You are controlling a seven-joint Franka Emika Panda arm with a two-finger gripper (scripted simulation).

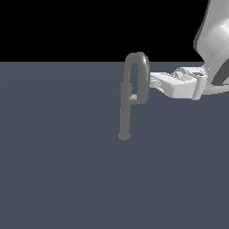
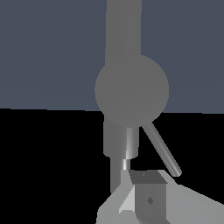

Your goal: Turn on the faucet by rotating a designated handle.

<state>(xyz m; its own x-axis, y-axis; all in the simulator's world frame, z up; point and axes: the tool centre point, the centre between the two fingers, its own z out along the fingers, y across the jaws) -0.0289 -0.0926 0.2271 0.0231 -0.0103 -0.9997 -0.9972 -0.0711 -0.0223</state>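
Reaching in from the exterior view's right, the white claw (image 1: 154, 83) lies almost level, its tip right up against the outer leg of the faucet's arched top. From where the exterior view looks, I cannot tell whether its fingers are spread or pressed together, because the tips run in behind the dark arch, and the wrist view shows only one pale finger (image 2: 146, 197) close to the lens with the grey metal just beyond it. The faucet (image 1: 125, 112) stands upright on the flat slate-blue counter (image 1: 67, 179), a slim grey post on a small round foot (image 1: 124, 136), set a little to the exterior view's right of the middle. Its top bends over in an inverted U (image 1: 137, 60), the far leg coming down darker than the post and ending about halfway down it. A short, lighter stub (image 1: 134, 97) joins that leg to the post near its lower end. In the wrist view the faucet (image 2: 124, 35) fills the middle of the picture, with a broad round grey shape (image 2: 131, 89) in front of the post and a thin rod (image 2: 162, 148) slanting away from it toward the finger. Behind the counter everything is flat black. The arm's bulky white links (image 1: 214, 36) fill the upper corner at the exterior view's right.
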